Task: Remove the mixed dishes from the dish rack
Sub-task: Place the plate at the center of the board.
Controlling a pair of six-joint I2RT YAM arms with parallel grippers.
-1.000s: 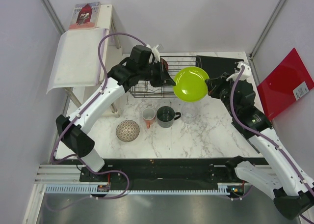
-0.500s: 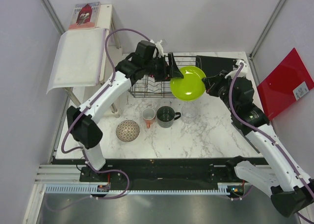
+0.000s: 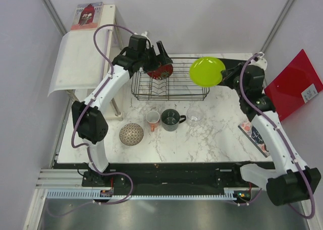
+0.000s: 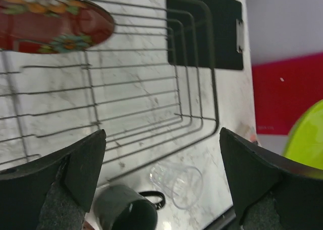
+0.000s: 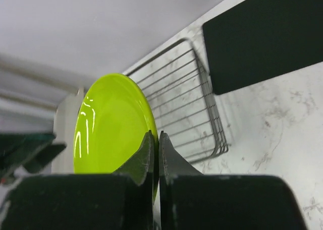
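The dish rack is a dark wire basket at the back of the marble table. A dark red patterned bowl leans in its left end. My left gripper hovers just above that bowl, open, holding nothing. In the left wrist view the gripper has wide jaws framing the rack, with the bowl at top left. My right gripper is shut on the rim of the lime-green plate. It holds the plate face up above the rack's right end.
In front of the rack stand a small patterned bowl, an orange-red cup, a dark grey mug and a clear glass. A black clipboard lies back right, a red board far right, a white shelf stand left.
My left gripper opened, let go of the plate and drew back left over the red bowl. The right gripper carried the plate to the back right.
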